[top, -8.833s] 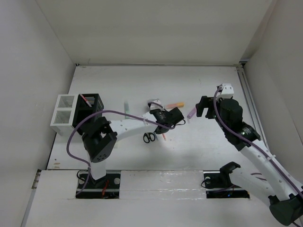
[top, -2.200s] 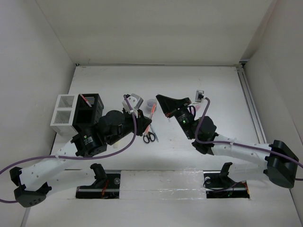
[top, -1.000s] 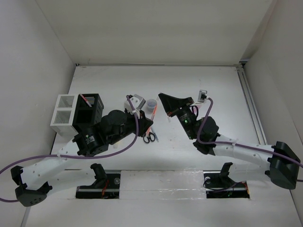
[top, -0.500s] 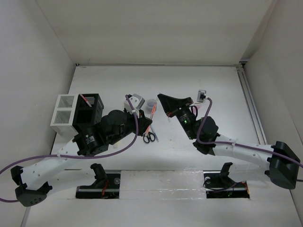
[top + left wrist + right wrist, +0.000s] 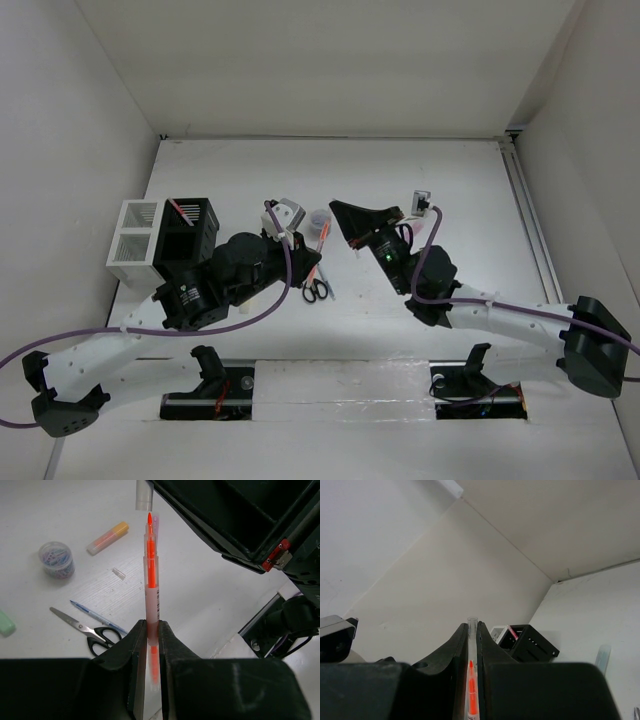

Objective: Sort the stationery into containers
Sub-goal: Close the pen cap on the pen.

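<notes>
above the middle of the counter (image 5: 450,180), left claw (image 5: 151,626) clenched on the lower barrel of an orange pen (image 5: 151,570), tip pointing away from the wrist. right claw (image 5: 472,630) opposite, clamped on a clear cap (image 5: 143,495), its mouth just off the pen tip; hard to tell whether touching. down on the counter below: black-handled scissors (image 5: 82,627) just beside a blue pen (image 5: 92,614), a round tub of clips (image 5: 56,559), an orange-and-yellow highlighter (image 5: 107,537), a green highlighter (image 5: 4,622) at the frame's edge. well off to the left, black container (image 5: 205,235) against white container (image 5: 131,232), a red pen (image 5: 184,209) in the black one.
</notes>
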`<action>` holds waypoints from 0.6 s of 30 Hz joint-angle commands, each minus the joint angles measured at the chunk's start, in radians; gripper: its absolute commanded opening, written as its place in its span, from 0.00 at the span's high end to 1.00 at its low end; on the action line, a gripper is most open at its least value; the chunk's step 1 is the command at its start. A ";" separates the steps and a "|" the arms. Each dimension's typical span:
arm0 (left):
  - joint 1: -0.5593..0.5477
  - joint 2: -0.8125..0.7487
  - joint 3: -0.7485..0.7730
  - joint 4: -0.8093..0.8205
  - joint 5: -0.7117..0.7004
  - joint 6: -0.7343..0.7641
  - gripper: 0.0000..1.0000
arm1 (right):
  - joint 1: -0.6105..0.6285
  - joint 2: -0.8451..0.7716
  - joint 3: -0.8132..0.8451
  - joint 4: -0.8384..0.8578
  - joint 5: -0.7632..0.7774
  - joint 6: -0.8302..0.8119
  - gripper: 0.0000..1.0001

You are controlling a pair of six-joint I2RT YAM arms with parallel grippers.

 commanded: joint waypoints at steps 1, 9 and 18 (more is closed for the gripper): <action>0.005 -0.020 0.033 0.016 -0.007 0.003 1.00 | 0.010 0.002 0.007 0.054 -0.023 0.007 1.00; 0.005 -0.020 0.033 0.016 -0.017 0.003 1.00 | 0.010 0.012 -0.002 0.063 -0.052 0.036 1.00; 0.005 -0.038 0.033 0.016 -0.053 -0.006 1.00 | 0.010 0.012 -0.011 0.043 -0.065 0.036 1.00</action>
